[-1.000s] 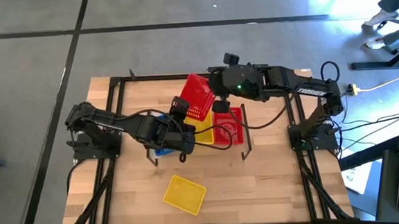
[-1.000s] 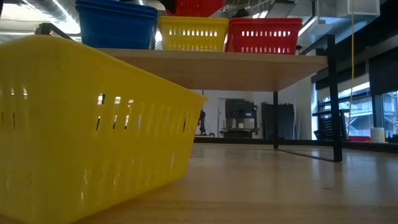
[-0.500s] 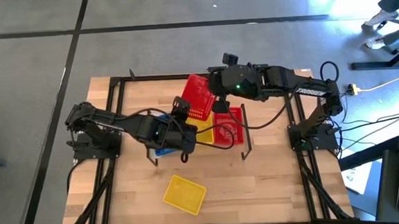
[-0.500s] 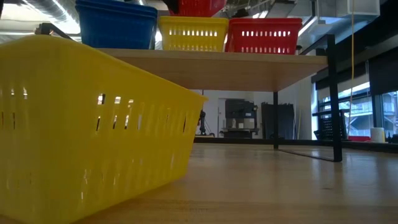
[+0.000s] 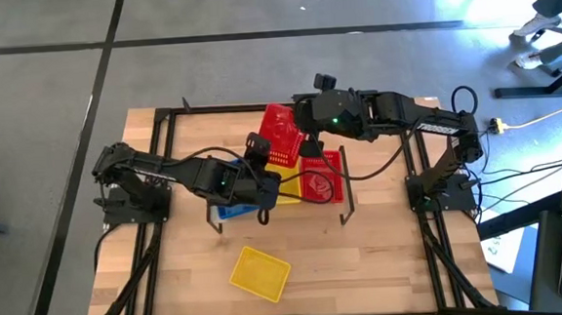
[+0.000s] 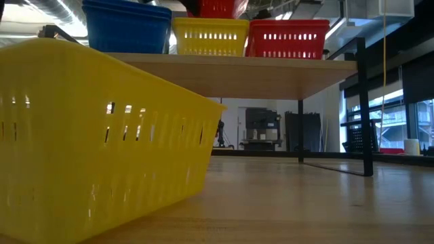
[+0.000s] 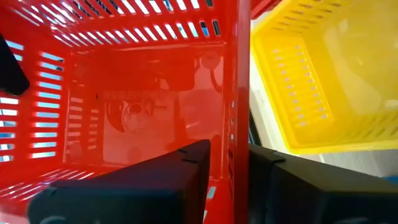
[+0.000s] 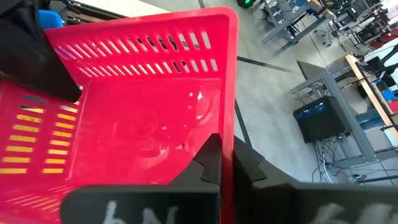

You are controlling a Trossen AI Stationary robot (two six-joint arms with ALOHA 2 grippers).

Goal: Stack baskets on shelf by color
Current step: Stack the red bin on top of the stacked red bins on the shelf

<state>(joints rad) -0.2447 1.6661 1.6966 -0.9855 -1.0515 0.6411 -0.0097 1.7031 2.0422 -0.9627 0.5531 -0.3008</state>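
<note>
Item: red basket (image 5: 281,136), lifted. Rectangular moulded plastic, slotted walls in rows, smooth glossy floor, rolled rim. Held tilted above the shelf (image 6: 271,68), over its middle and back part, clear of the baskets standing there.

Right gripper (image 8: 227,163): clamped tight on one wall of the red basket (image 8: 149,106), a finger on each face of the rim.

Left gripper (image 7: 227,163): fingers straddle the opposite wall of the same red basket (image 7: 137,93), one inside and one outside, with a slight gap to the plastic; whether they still pinch it I cannot tell.

Shelf contents, in the low view: blue basket (image 6: 127,27) at one end, yellow basket (image 6: 210,35) in the middle, second red basket (image 6: 288,38) at the other end, all upright and side by side. From above the second red basket (image 5: 323,177) shows under the right arm, the blue one (image 5: 233,210) under the left.

Loose item: a further yellow basket (image 5: 261,272) on the tabletop (image 5: 366,270), in front of the shelf and well apart from it, turned askew.

Surface: light-wood shelf board on thin black legs; larger pale wood tabletop beneath, framed in black bars.

Room: grey floor with dark seams; beyond the shelf, desks, cables and dark equipment on stands.
</note>
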